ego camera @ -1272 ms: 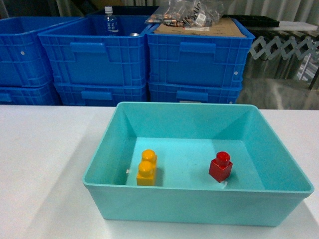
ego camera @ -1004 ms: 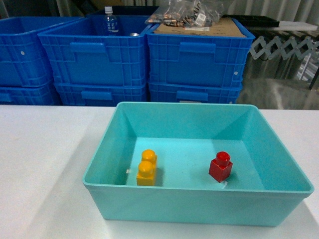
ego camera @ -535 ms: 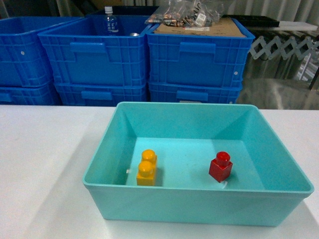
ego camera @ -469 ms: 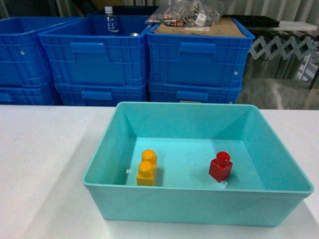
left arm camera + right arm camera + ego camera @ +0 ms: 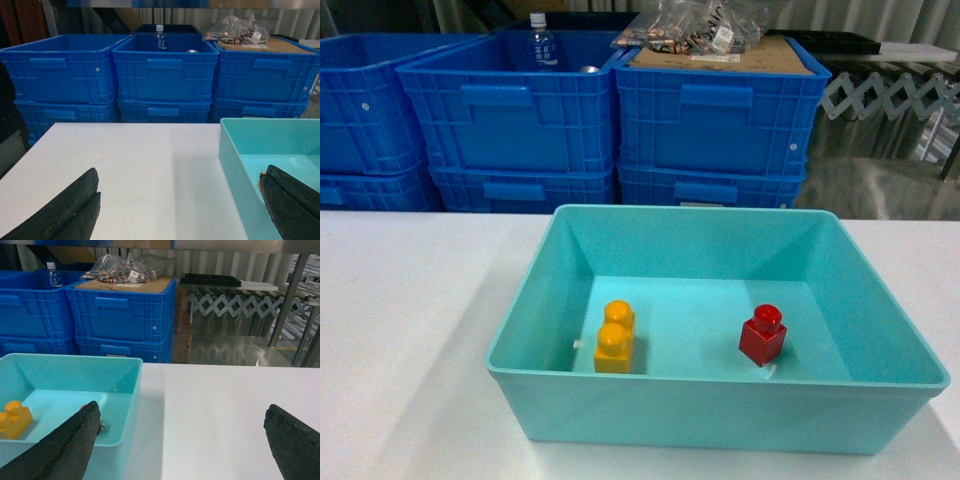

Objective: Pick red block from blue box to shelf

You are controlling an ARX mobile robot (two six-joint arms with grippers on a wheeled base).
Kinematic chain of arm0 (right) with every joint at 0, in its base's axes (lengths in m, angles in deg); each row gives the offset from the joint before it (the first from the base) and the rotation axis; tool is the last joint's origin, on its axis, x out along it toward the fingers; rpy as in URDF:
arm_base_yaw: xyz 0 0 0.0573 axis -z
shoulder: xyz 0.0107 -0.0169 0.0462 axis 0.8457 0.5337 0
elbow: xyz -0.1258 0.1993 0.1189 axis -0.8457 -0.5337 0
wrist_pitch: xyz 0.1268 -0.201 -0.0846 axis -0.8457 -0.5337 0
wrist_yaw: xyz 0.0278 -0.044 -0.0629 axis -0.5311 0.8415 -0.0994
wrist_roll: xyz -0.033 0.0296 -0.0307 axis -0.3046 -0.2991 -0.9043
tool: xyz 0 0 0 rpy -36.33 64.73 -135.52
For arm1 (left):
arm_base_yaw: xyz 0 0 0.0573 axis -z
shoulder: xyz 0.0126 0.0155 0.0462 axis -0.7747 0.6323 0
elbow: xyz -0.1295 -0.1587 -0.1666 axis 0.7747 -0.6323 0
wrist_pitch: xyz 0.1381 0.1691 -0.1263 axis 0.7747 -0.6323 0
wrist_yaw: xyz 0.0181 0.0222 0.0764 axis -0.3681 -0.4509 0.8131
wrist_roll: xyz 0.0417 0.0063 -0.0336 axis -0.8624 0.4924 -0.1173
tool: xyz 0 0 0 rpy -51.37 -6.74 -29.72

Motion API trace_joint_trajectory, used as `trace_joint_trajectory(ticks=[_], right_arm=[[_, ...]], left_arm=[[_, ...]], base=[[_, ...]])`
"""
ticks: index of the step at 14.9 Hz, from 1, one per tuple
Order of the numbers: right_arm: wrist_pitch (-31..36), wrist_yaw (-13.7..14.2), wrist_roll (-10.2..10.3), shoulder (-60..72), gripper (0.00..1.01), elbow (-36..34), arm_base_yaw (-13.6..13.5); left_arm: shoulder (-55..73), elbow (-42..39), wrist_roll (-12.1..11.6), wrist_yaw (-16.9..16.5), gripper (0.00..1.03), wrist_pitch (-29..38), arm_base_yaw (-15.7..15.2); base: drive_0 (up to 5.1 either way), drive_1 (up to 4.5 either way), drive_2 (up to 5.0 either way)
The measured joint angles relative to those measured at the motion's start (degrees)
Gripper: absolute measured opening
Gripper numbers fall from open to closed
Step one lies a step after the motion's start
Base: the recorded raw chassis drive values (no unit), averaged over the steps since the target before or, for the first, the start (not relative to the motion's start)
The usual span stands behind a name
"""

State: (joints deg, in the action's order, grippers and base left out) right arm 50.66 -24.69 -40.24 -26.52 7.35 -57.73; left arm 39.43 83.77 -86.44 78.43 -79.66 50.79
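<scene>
The white table carries the blue box, which sits near its front edge with a wall of dark blue crates stacked behind the far edge. Inside the box the yellow-orange brick stands to the left of the floor and the red block to the right, upright, stud up, apart from the walls. Neither arm shows in the head view. The left gripper and the right gripper both hang high with jaws spread wide and empty, the right one nearer the block. This looks like the very start: no reach begun. The shelf is probably the steel framing at the right wrist view's edge, but I cannot be sure. Next, the right gripper should swing over the box and descend onto the block.
</scene>
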Motion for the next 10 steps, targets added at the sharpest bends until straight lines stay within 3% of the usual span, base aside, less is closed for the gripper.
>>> trace_joint_trajectory(ticks=[10], right_arm=[[0.0,0.0,0.0,0.0,0.98,0.0,0.0]], left_arm=[[0.0,0.0,0.0,0.0,0.98,0.0,0.0]], base=[[0.0,0.00,0.0]])
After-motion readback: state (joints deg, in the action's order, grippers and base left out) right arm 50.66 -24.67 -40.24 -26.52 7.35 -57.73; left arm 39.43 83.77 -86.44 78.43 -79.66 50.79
